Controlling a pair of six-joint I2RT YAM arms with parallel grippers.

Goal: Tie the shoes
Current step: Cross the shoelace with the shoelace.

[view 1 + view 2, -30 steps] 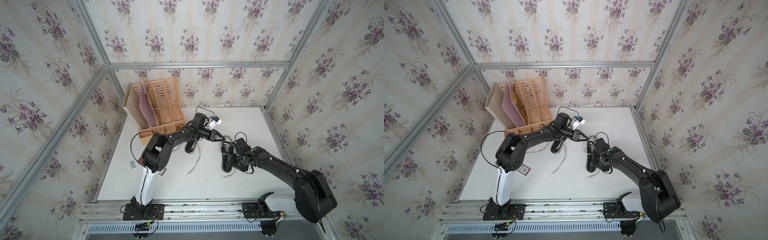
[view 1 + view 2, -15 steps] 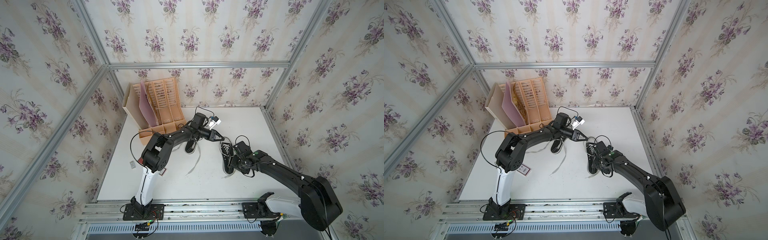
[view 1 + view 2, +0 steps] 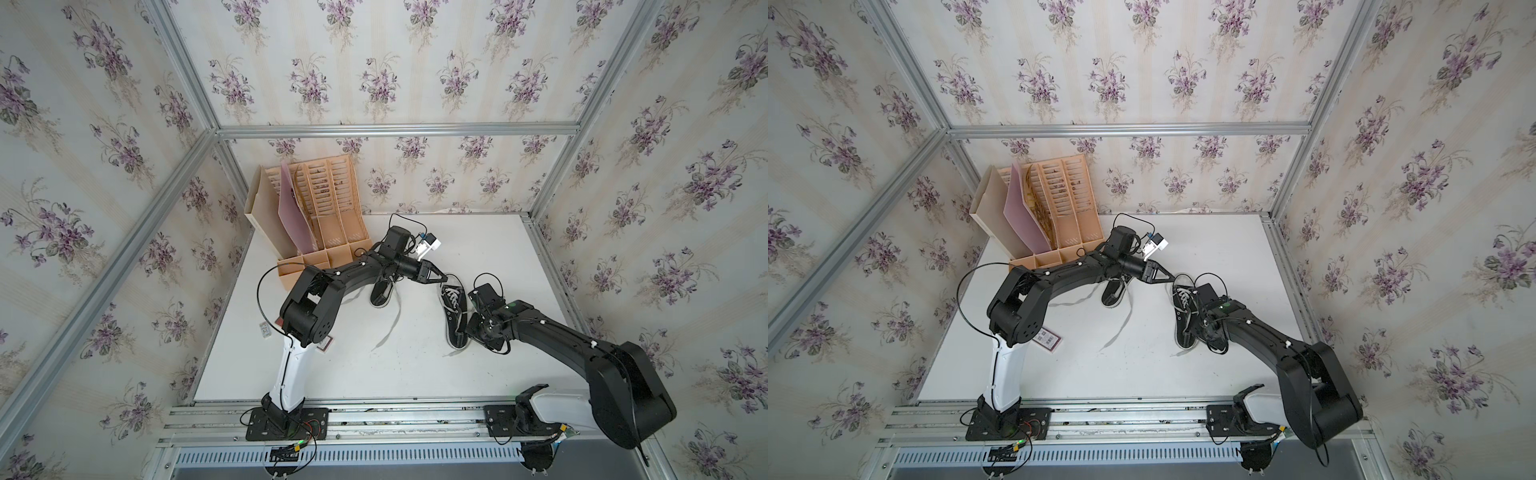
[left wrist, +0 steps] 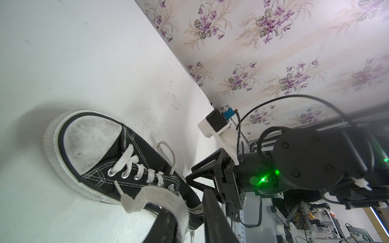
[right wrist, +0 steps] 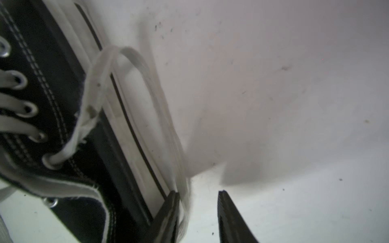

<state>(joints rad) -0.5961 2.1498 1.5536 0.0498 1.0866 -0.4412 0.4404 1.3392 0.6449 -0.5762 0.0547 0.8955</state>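
A: Front edge first. What's there?

B: Bare tabletop point(image 3: 374, 374). A small card point(image 3: 1045, 338) lies by the left arm's column.

A: Next in?

B: Nearer shoe point(image 3: 456, 318), black canvas, standing on its sole, right of the middle. The right tool point(image 5: 199, 194) sits low beside its sole. Its jaws are narrowly apart. A lace loop point(image 5: 134, 63) from an eyelet drops into the gap and lies against one finger point(image 5: 170, 212), not pinched.

A: And the left tool?

B: The left tool point(image 4: 187, 202) is at the far end of that same shoe, its arm stretched across. There is a narrow gap between its jaws. A flat lace point(image 4: 155, 195) is draped over one fingertip point(image 4: 166, 218), hooked rather than clamped.

A: The other shoe?

B: Farther shoe point(image 3: 381, 293), left of the first and partly under the left forearm. Its loose lace point(image 3: 390, 328) trails over the tabletop towards the front.

A: Back wall?

B: A tan file rack point(image 3: 328, 220) stands in the far left corner against the flowered wallpaper, with a pink sheet point(image 3: 291, 224) in it.
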